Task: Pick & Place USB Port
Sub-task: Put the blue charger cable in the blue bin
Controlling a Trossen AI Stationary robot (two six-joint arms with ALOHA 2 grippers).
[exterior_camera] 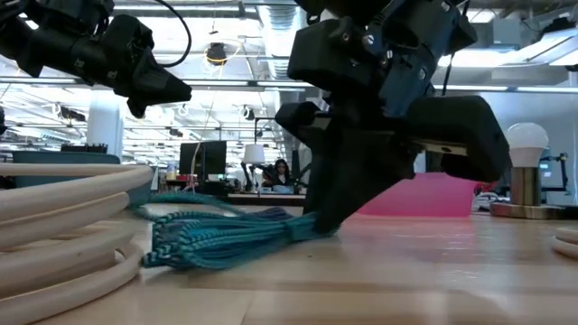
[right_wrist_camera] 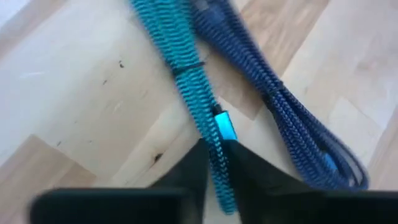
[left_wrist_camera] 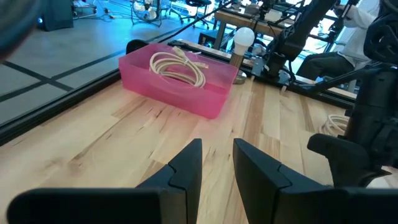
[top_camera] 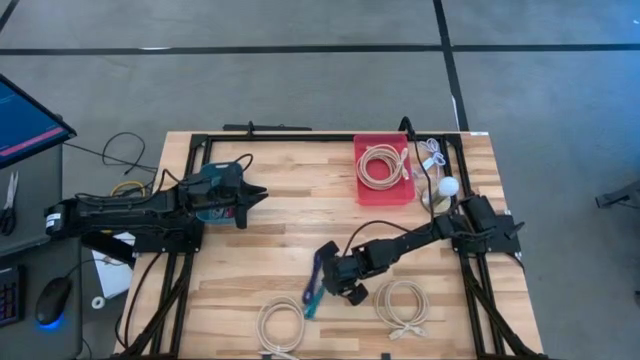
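Wooden table [top_camera: 300, 230]: pink bin [top_camera: 383, 190] w/ white coil at far edge. Left gripper [top_camera: 255, 194] hovers mid-table, fingers narrowly apart, holding nothing. Right gripper [top_camera: 322, 272] low near front edge, fingers pinched on teal USB cable [right_wrist_camera: 196, 93], blue cable [right_wrist_camera: 292, 137] alongside.

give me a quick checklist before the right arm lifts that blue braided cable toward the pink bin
1. Right end effector closed around teal-blue braided USB cable bundle: ok.
2. Grip firm enough to lift: cannot tell.
3. Whole bundle gathered, darker blue loops included: no.
4. Pink plastic bin has room beside coiled cream cable: ok.
5. Left end effector clear of the path, raised at table's left: ok.
6. White bulb lamp near bin, watch clearance: cannot tell.
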